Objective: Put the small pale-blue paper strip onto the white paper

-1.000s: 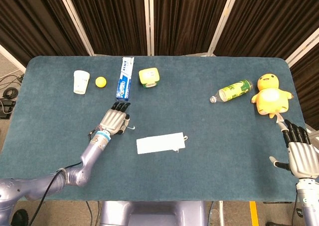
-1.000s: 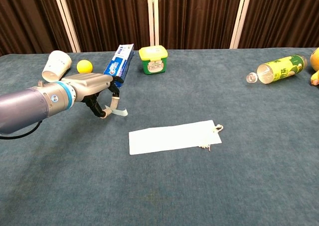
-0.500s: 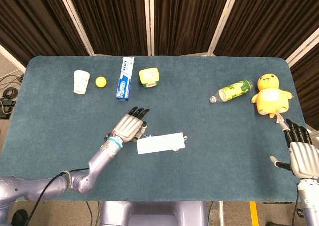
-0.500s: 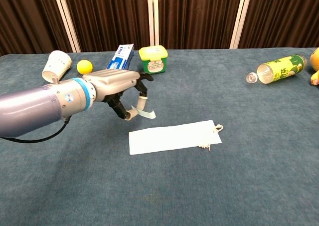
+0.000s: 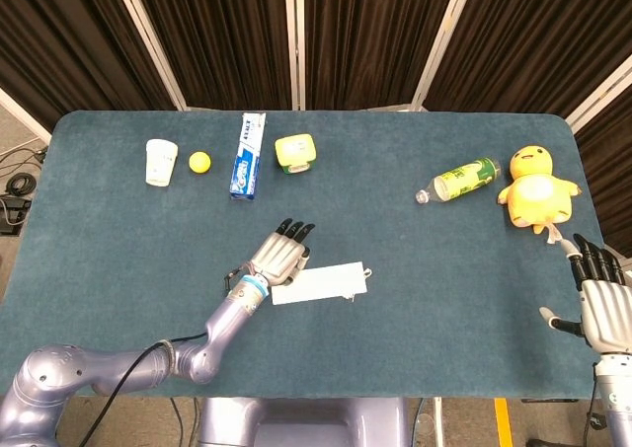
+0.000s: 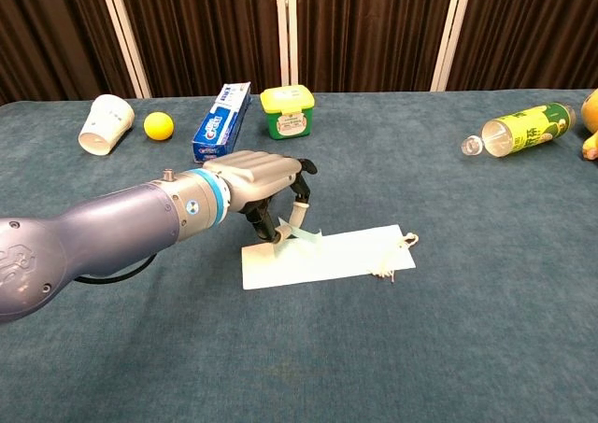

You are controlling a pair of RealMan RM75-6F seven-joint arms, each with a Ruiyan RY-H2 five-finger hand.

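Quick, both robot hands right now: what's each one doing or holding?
Left robot hand: holding the small pale-blue paper strip over the left end of the white paper sheet.
Right robot hand: open, holding nothing.

Even, bright, sharp; faint shadows.

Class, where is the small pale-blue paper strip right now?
In the chest view, the pale-blue strip is pinched in the left hand, at the left end of the white paper.
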